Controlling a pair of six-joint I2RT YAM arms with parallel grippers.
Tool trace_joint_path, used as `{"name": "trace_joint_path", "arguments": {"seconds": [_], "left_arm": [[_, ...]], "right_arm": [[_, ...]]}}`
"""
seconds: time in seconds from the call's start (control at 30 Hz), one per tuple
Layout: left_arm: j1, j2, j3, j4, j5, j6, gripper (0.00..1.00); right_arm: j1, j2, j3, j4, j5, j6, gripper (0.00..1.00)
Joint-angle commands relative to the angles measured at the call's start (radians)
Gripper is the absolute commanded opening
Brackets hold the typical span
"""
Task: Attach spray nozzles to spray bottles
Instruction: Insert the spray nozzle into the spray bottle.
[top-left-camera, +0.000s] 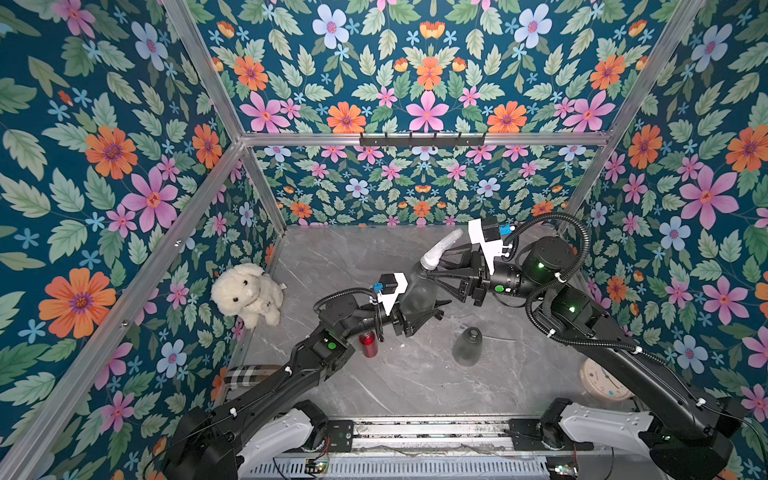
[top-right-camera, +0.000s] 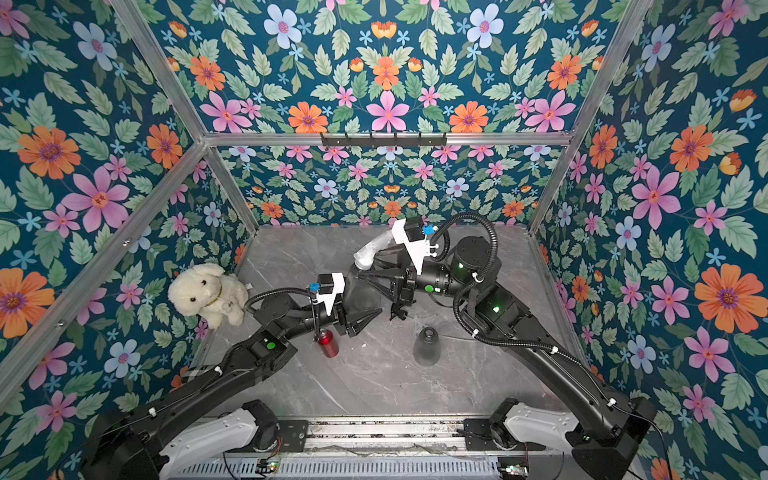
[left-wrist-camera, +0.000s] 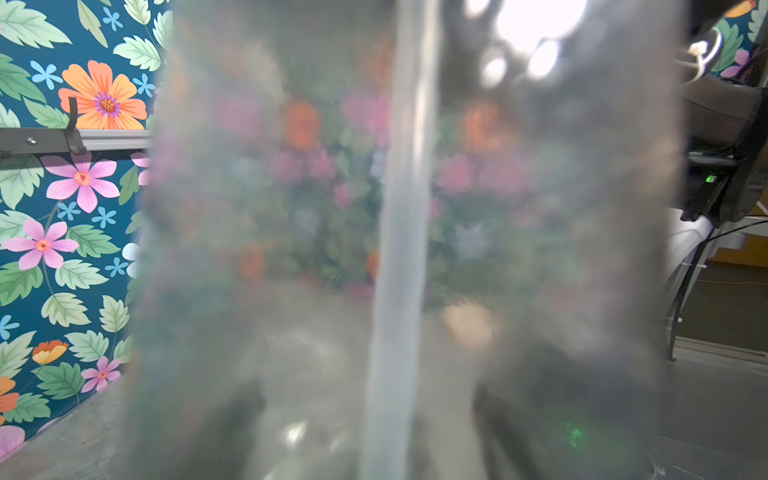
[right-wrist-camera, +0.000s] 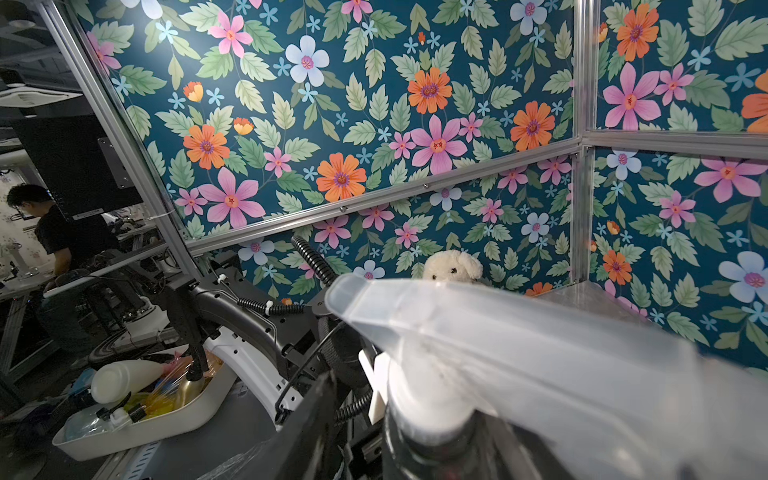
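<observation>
We see the held bottle (top-left-camera: 420, 293) and the standing bottle (top-left-camera: 467, 347) as smoky translucent plastic, frosted-looking. Nozzle (top-left-camera: 440, 248): whitish translucent plastic, smooth. Red bottle (top-left-camera: 368, 344): glossy metal. We tag the table (top-left-camera: 395, 386) as grey marble-look, smooth, slight sheen. Dog (top-left-camera: 245, 293): cream fluffy plush. Checked cloth (top-left-camera: 249, 372): woven fabric. Frame (top-left-camera: 291, 139): bare brushed metal. Walls (top-left-camera: 83, 208): matt floral print. Arms (top-left-camera: 270, 388): matt black shells, plastic by the look. Bases (top-left-camera: 274, 432): smooth white plastic.
</observation>
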Motion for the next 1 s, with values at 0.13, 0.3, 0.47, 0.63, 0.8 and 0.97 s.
{"name": "trace_joint_path", "arguments": {"seconds": [0.13, 0.3, 0.47, 0.63, 0.8, 0.97], "left_arm": [[0.002, 0.0, 0.006, -0.009, -0.044, 0.009, 0.0], [0.002, 0.006, 0.014, -0.023, -0.039, 0.015, 0.0], [0.002, 0.011, 0.027, -0.047, -0.043, 0.03, 0.0], [0.002, 0.006, 0.028, -0.047, -0.046, 0.035, 0.0], [0.002, 0.002, 0.032, -0.047, -0.038, 0.035, 0.0], [0.002, -0.011, 0.016, -0.047, -0.066, 0.048, 0.0]], "right_arm": [[0.002, -0.011, 0.02, 0.005, -0.07, 0.004, 0.55], [0.002, -0.007, 0.056, -0.046, -0.049, 0.013, 0.55], [0.014, 0.011, 0.118, -0.164, 0.023, -0.035, 0.49], [0.046, 0.028, 0.152, -0.247, 0.07, -0.088, 0.48], [0.048, 0.027, 0.147, -0.264, 0.122, -0.098, 0.47], [0.053, 0.006, 0.129, -0.239, 0.092, -0.092, 0.48]]}}
